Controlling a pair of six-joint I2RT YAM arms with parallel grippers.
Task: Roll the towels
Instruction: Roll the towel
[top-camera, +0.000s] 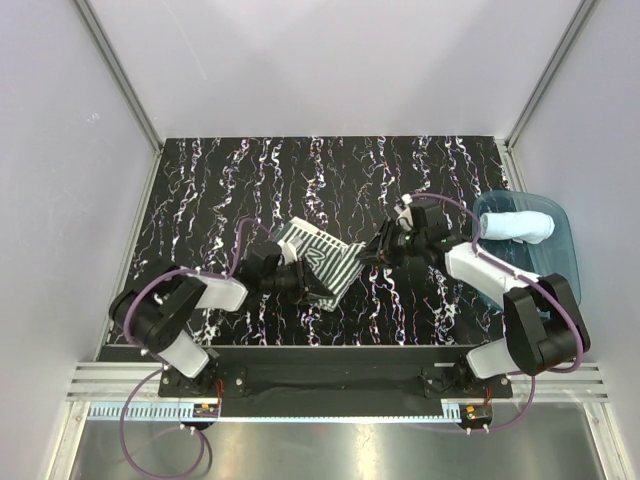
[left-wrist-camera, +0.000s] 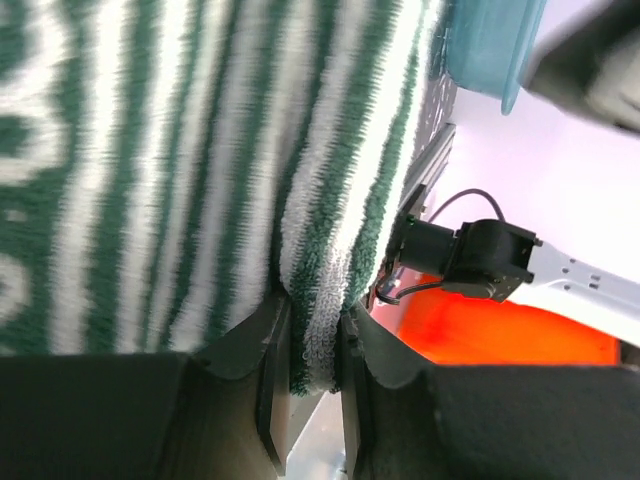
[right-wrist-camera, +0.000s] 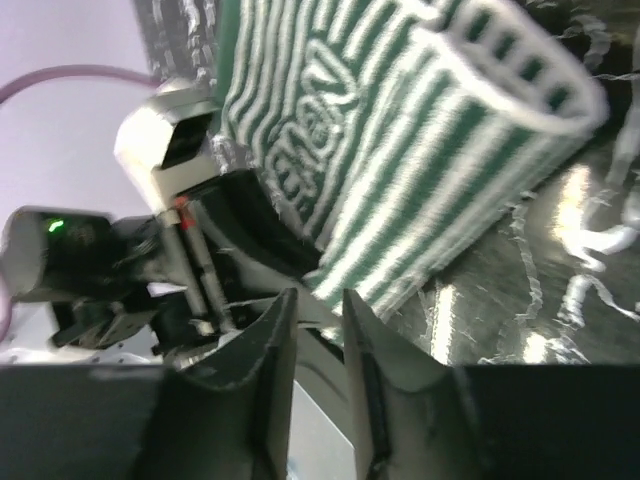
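Note:
The striped towel (top-camera: 325, 252) lies mid-table, partly folded, with a looped fold at its right end (right-wrist-camera: 510, 80). My left gripper (top-camera: 300, 282) is shut on the towel's near left edge; in the left wrist view the jaws (left-wrist-camera: 312, 320) pinch a doubled strip of the green-and-white cloth (left-wrist-camera: 200, 150). My right gripper (top-camera: 372, 255) is at the towel's right edge. Its jaws (right-wrist-camera: 315, 300) stand narrowly apart with nothing between them, just short of the towel's corner (right-wrist-camera: 400, 180). The pale blue towel (top-camera: 515, 227) lies rolled in the tray.
The translucent blue tray (top-camera: 560, 265) stands at the right edge of the black marbled table (top-camera: 220, 190); its corner also shows in the left wrist view (left-wrist-camera: 490, 40). Grey walls and metal rails enclose the table. The left arm's wrist (right-wrist-camera: 170, 200) is close in front of the right gripper.

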